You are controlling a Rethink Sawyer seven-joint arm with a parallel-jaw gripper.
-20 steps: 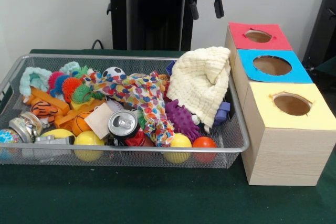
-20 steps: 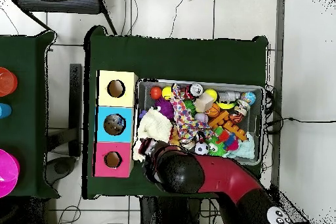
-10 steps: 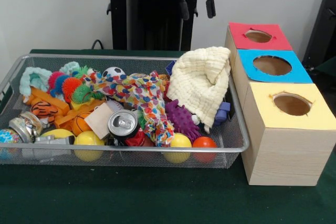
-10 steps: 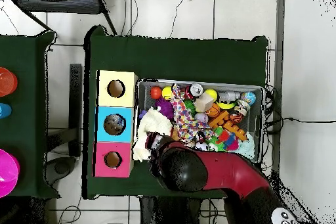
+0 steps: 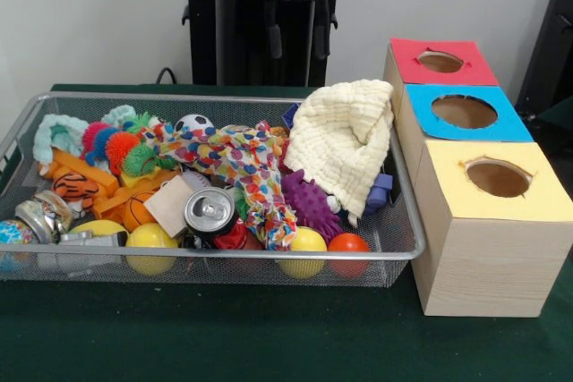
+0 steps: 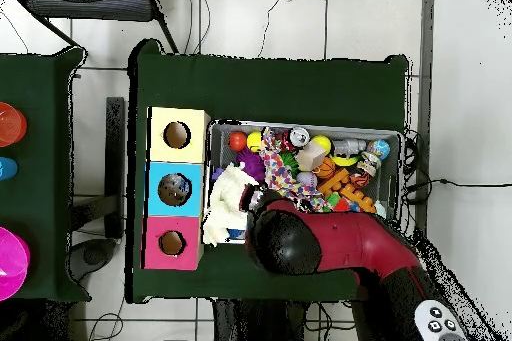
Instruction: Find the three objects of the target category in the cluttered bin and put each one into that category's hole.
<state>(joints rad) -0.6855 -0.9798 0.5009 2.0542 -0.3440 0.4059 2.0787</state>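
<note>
Sliding left across the front view, high over the bin (image 5: 394, 187) | my pincer (image 5: 296, 40) spread, empty | nothing picked yet; target items remain in the clutter; holes box (image 5: 483, 248) beside bin.

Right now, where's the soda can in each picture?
Front view: soda can lies near the basket's front rim, left of centre, top facing the camera.
Overhead view: can sits against the basket's upper edge.
Shared landmark: the yellow ball beside the orange ball.
</note>
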